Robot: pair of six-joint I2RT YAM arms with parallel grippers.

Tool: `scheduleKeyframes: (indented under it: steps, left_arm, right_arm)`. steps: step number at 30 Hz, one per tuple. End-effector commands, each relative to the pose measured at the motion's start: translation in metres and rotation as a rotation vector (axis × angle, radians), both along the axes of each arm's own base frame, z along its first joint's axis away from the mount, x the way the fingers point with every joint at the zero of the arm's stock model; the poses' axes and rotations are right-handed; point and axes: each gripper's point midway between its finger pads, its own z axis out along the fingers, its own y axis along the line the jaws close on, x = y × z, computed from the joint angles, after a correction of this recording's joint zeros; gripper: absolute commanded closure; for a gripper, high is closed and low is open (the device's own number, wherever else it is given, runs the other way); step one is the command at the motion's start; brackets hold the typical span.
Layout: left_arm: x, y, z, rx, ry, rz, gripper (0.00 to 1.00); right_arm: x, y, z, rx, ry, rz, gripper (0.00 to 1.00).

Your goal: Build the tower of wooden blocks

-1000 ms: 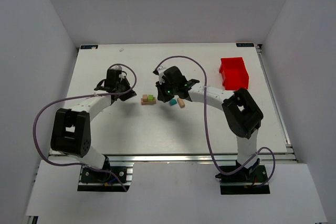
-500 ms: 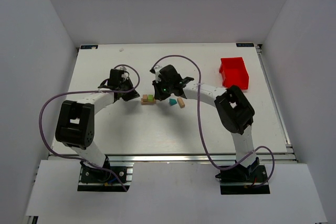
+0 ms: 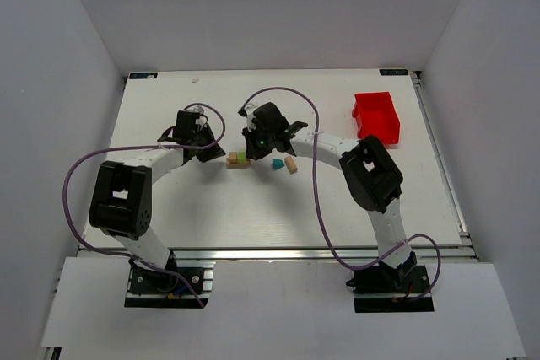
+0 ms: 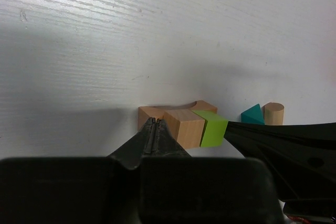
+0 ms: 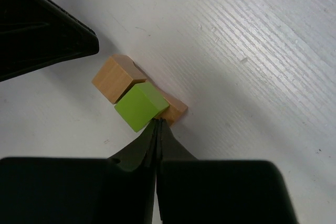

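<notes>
Nearest the arm bases, on the white desk point(image 3: 253, 208), lie one teal wooden wedge point(image 4: 252, 114) and one tan wooden cylinder point(image 4: 273, 114), both loose. Just beside them, mid-desk, stands the wood block tower point(image 3: 239, 159), barely begun: one tan arched block point(image 5: 176, 110) carries one tan cube point(image 4: 184, 128) and one lime-green cube point(image 4: 209, 128). The loose pair probably remain to be stacked. The left pincer point(image 4: 153, 124) and right pincer point(image 5: 158, 124) sit either side, fingers pressed together, empty. Farthest is one red plastic bin point(image 3: 376, 115).
</notes>
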Motion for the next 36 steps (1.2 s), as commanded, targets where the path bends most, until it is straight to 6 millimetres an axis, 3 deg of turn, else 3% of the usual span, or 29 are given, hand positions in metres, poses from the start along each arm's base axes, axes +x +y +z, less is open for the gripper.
scheduleKeyframes:
  steps: [1,20,36]
  left_arm:
    - [0.011,-0.008,0.018,-0.023,-0.059,-0.031,1.00]
    - [0.010,-0.016,0.019,-0.048,-0.066,-0.071,1.00]
    - [0.007,-0.015,0.021,-0.039,-0.069,-0.079,1.00]
  right_arm:
    - [0.007,0.011,0.013,0.031,-0.023,0.003,1.00]
    - [0.013,0.005,0.010,0.006,-0.032,-0.040,1.00]
    - [0.012,0.004,0.025,0.050,-0.062,-0.048,1.00]
